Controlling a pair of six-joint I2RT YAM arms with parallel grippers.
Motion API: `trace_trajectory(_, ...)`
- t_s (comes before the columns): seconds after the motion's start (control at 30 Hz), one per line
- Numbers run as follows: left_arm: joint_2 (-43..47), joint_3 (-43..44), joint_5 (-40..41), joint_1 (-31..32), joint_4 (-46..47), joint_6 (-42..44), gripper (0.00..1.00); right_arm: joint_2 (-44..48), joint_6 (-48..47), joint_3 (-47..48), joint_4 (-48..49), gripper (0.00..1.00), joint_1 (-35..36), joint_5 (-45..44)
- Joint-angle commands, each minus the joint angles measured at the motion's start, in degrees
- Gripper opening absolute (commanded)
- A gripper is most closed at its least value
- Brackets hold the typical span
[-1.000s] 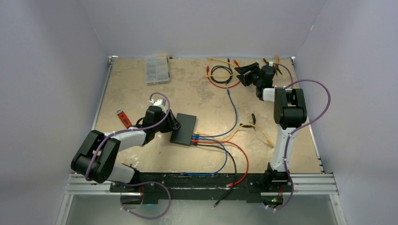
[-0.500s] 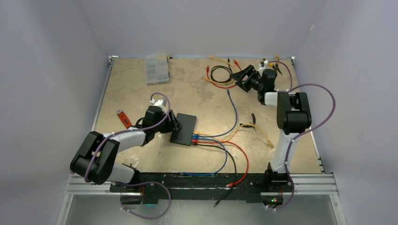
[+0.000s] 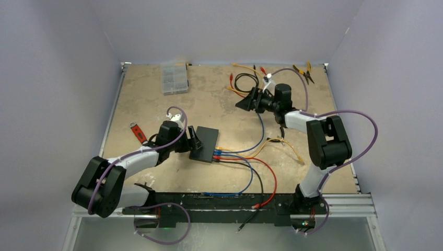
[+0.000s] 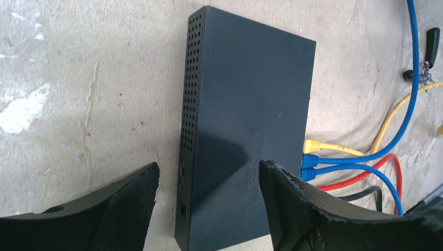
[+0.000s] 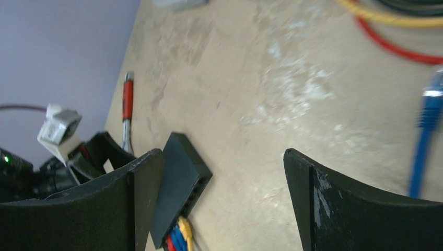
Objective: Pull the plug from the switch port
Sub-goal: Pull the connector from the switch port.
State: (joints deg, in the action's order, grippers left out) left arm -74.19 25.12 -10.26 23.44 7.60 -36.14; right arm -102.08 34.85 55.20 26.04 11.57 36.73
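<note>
1. The flat matte-black rectangular switch [image 3: 205, 142] lies flat on the tan tabletop [image 3: 151, 104], closer to the left arm than to the right.
2. A row of plugs [image 4: 310, 159] sits in the ports along the switch's long edge facing the right arm's side. One is yellow and two are blue, with a red cable [image 4: 360, 178] and a black cable [image 4: 365, 194] beside them.
3. The left fingers [image 4: 125, 209] are close to the switch on the side toward the left arm. They are spread apart and pinch nothing. One is over bare tabletop beside the switch's perforated wall, and the other is over its top face.
4. The right fingers [image 5: 339, 209] are well apart from the switch, beyond it toward the far edge. They are spread wide with nothing between them, and the switch shows in the distance beside one of them.
5. A loose blue cable end [image 5: 429, 102] lies on the tabletop near the right fingers, and its cable runs back to the switch.
6. A red-handled tool [image 3: 138, 132] lies beyond the left fingers from the switch.
7. A clear plastic compartment box [image 3: 174, 78] sits well apart from the switch, at the far edge.
</note>
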Motion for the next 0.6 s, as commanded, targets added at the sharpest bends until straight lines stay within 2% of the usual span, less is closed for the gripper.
trace_trajectory(0.0,3.38,-2.29,-1.81,0.29,-2.39,1.35,0.72,2.76,-4.53,-3.64,-1.50,0.88,3.65,1.42)
trace_trajectory(0.1,5.24,-3.33,-2.83,0.29,-1.60,1.51,0.72,3.58,-4.61,-6.34,2.29,0.91,6.80,4.85)
trace_trajectory(0.33,5.24,-3.49,-3.59,0.29,-1.22,1.64,0.69,2.45,-5.55,-8.44,1.08,0.89,13.43,4.46)
trace_trajectory(0.57,2.55,-3.10,-3.38,0.29,-1.28,1.35,0.66,0.04,-5.36,-7.91,-3.45,0.77,16.69,2.35)
